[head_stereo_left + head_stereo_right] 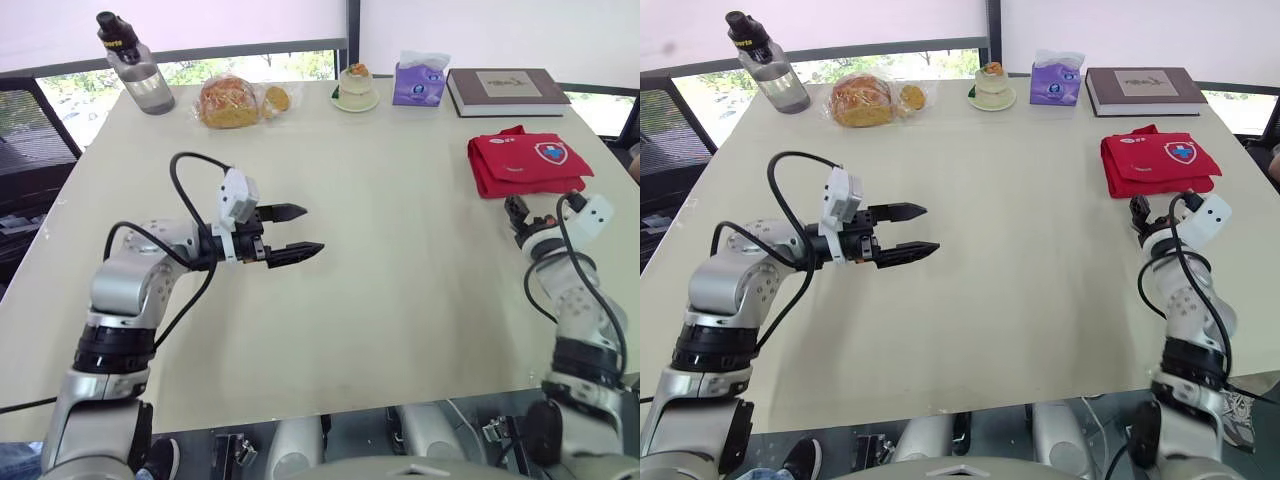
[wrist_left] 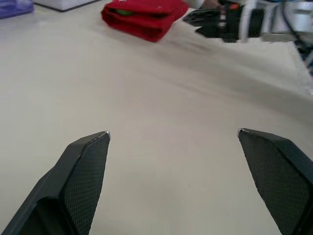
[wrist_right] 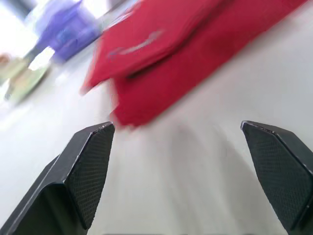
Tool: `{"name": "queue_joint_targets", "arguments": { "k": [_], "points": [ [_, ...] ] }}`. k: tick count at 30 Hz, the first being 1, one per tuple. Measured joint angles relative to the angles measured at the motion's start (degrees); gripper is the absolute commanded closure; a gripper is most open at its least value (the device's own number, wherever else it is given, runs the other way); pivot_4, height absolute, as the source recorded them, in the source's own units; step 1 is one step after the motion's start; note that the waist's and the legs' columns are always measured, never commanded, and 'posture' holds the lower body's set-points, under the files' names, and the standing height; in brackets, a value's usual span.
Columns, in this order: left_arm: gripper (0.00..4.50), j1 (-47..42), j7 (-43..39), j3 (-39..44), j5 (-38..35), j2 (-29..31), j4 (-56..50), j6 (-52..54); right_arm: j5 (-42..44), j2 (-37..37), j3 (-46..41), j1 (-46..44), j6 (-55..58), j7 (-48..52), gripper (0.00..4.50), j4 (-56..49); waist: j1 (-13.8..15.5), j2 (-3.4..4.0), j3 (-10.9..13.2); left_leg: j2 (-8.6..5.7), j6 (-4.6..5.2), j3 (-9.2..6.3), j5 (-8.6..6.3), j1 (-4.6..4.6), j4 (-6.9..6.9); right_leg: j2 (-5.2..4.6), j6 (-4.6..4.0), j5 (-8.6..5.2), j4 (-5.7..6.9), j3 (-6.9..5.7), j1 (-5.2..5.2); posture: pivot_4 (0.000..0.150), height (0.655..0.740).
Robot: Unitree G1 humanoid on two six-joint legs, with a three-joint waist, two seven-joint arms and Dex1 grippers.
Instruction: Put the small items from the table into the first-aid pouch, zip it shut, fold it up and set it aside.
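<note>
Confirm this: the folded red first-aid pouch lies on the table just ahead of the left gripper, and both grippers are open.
Wrong gripper. The left eye view shows the folded red first-aid pouch lying on the table just ahead of the right gripper, not the left gripper. Both grippers are open.

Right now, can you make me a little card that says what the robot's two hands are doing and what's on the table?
Pouch: red fabric first-aid pouch, folded, lying flat in front of the dark hardcover book
Left hand: left gripper open, empty, over the bare middle of the beige table
Right hand: right gripper open, empty, near the pouch, not touching
Far edge: clear plastic bottle with black cap, bagged bread, small cake on a plate, purple tissue pack
</note>
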Motion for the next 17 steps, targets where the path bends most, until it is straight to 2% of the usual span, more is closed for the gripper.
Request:
{"name": "queue_joint_targets", "arguments": {
  "k": [3, 4, 8, 9, 11, 17],
  "points": [
    [0.00, 4.91, 2.97, 1.69, 0.09, 0.17, -2.84, 0.56, -0.56, -6.92, 1.43, 7.80, -0.49, 10.17, 0.08, -6.47, 0.45, 0.00, -0.01, 0.01, 0.01, 0.06, 0.00, 0.12, 0.02, 0.01, 0.01, -0.01, -0.06, 0.03, 0.12, 0.150, 0.7387],
    [0.00, 9.86, 4.61, 2.31, 0.09, -0.04, -4.83, 1.16, -0.71, -10.58, 1.48, 13.37, -2.05, 16.93, 0.08, -9.71, 0.46, -0.02, -0.02, 0.05, 0.01, 0.05, -0.01, 0.15, 0.02, 0.03, 0.01, -0.02, -0.08, 0.04, 0.14, 0.150, 0.7387],
    [0.00, 14.98, 5.72, 2.40, 0.07, -1.06, -6.94, 1.28, -1.81, -12.54, 1.51, 17.94, -6.57, 24.88, 0.08, -11.70, 0.51, -0.05, 0.00, 0.12, 0.01, 0.02, 0.00, 0.20, 0.17, 0.09, 0.16, -0.10, -0.01, 0.00, 0.18, 0.150, 0.7387],
    [0.00, 18.19, 7.17, 2.57, 0.47, -2.35, -8.56, -0.01, -3.55, -14.64, 1.43, 21.37, -10.97, 30.77, 0.08, -12.30, 0.67, -0.02, -0.02, 0.12, 0.01, 0.00, 0.00, 0.26, 0.25, 0.07, 0.02, -0.25, -0.01, -0.03, 0.29, 0.150, 0.7387],
    [0.00, 20.76, 8.10, 2.63, 1.35, -2.82, -8.83, -1.33, -5.01, -15.98, 1.37, 23.77, -14.51, 35.49, 0.08, -12.31, 0.83, -0.05, -0.03, 0.12, 0.01, 0.00, 0.00, 0.23, 0.32, 0.06, 0.01, -0.26, -0.02, -0.04, 0.31, 0.150, 0.7387],
    [0.00, 23.35, 9.79, 2.87, 2.30, -2.64, -9.13, -2.22, -5.88, -17.00, -1.04, 30.02, -20.15, 44.61, 0.08, -11.63, 1.14, -0.06, -0.03, 0.09, 0.01, 0.00, 0.00, 0.19, 0.34, -0.02, 0.00, -0.26, -0.02, -0.06, 0.31, 0.150, 0.7387]
  ]
}}
